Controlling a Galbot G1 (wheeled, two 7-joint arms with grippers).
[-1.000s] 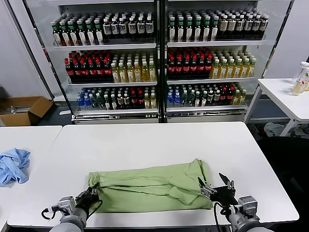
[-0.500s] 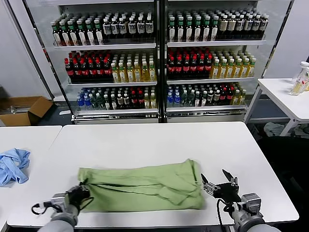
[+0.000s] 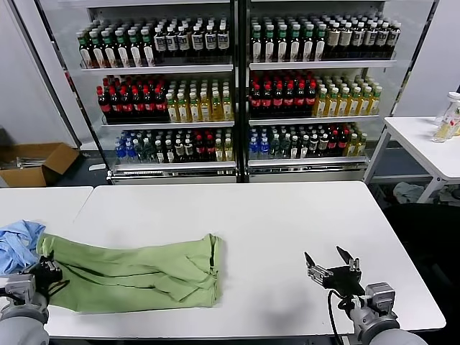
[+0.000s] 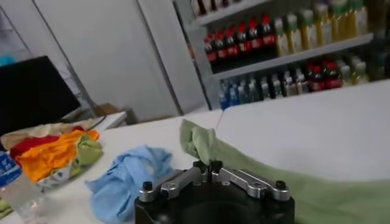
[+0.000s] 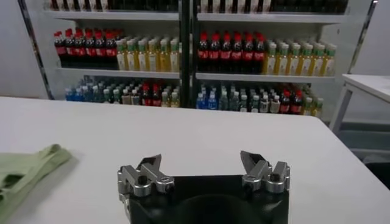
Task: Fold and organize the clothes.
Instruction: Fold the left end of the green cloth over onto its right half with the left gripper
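Left end effector (image 3: 47, 272): your fingers are pressed together on the left end of the shirt, raised above the near left corner of the tabletop (image 3: 273, 215).
Right end effector (image 3: 332, 262): your fingers stand wide apart with nothing between them, hovering over bare tabletop near the front right, well apart from the shirt.
Shirt (image 3: 133, 267): light green, folded into a long band stretched across the left half of the tabletop; its left end, held up, touches or overlaps the blue cloth (image 3: 18, 243), its right end stops near the middle. No collar, buttons or print can be made out from the head view.
Blue cloth: crumpled at the left edge, just beside your gripped end; the left wrist view shows it close against the green fabric (image 4: 201, 143).
Step in hand: judged to be positioning the folded band sideways with the left arm alone.
Next move: judged to call for laying the gripped end down flat and letting go, clear of the blue cloth so the two do not tangle.
Risk: drag may loosen the fold.
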